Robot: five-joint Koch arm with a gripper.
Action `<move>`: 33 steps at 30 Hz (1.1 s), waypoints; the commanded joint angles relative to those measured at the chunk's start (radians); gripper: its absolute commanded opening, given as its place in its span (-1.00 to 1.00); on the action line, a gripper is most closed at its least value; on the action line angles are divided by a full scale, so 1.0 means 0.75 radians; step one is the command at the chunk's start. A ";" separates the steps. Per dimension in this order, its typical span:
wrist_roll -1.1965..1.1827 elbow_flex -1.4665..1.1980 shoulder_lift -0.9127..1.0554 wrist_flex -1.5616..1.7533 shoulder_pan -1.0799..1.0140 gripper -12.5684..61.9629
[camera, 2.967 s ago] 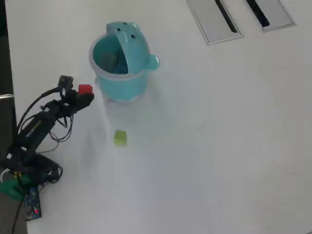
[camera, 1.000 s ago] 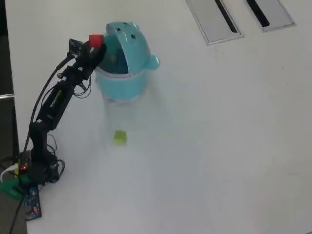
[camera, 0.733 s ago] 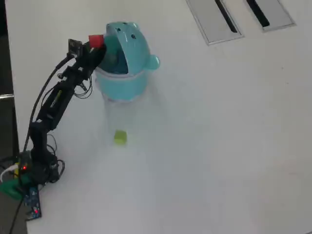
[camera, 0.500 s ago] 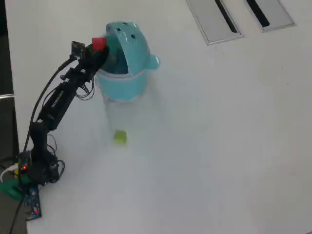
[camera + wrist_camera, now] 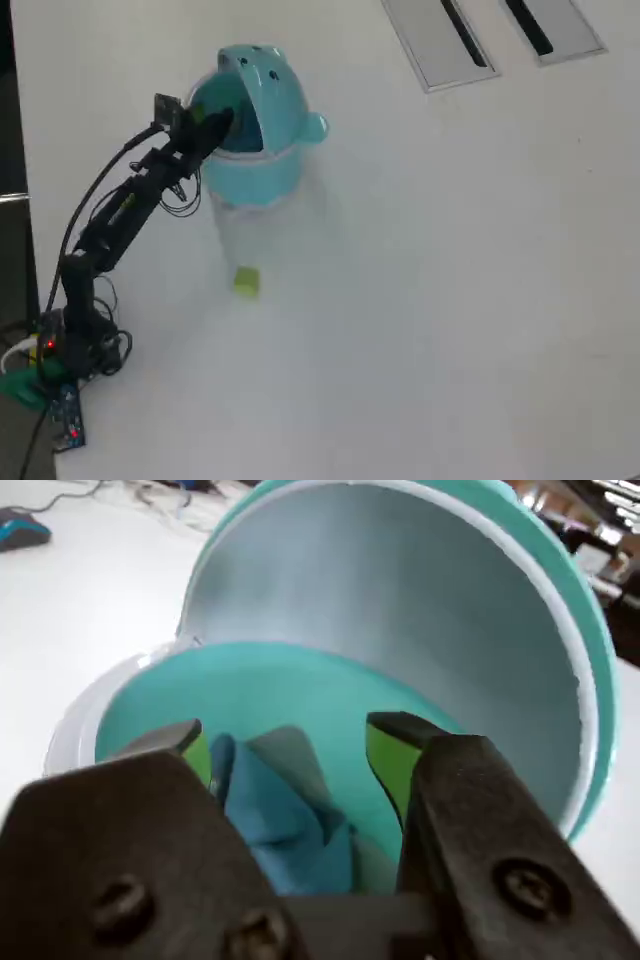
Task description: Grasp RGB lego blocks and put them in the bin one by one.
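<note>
Far left in the overhead view: a thin black jointed hobby arm (image 5: 110,215) trailing loose cables, reaching up and to the right toward the bin. At its tip, black fingers (image 5: 405,730) faced with yellow-green pads, plainly apart and holding nothing, hanging just above the open mouth of the round light-teal plastic bin (image 5: 265,175).

In the wrist view, looking at a steep slant into that bin (image 5: 270,685): pale inside of the domed flip lid (image 5: 400,600) standing upright at the far side, and a blue and grey lump (image 5: 275,815) low between the fingers. Hard to say whether that is a block. No red block showing in either view, on the tabletop or in the fingers; most likely lying inside the bin, though not confirmed here. No blue cube on the tabletop either.

Below the bin in the overhead view, a small yellow-green plastic cube (image 5: 246,281) sitting alone on the white tabletop (image 5: 430,300), apart from the bin and untouched. Judged as at least one block left to fetch, so the task looks well under way but unfinished.

Nothing lying between arm, cube and bin. Top right, two grey slotted panels (image 5: 425,40), well away from everything and no hindrance
</note>
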State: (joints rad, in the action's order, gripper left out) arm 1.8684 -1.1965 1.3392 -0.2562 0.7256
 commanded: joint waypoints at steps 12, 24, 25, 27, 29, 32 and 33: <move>-0.002 -0.072 0.288 0.061 -0.051 0.19; -0.012 -0.327 0.622 -0.202 -0.321 0.28; -0.014 -0.356 0.640 -0.221 -0.340 0.26; -0.014 -0.397 0.679 -0.266 -0.372 0.26; -0.014 -0.425 0.706 -0.282 -0.391 0.26; -0.016 -0.438 0.728 -0.303 -0.415 0.24; -0.016 -0.442 0.734 -0.323 -0.423 0.23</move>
State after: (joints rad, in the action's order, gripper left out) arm 1.8607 -1.5601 1.8484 -0.4939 0.4157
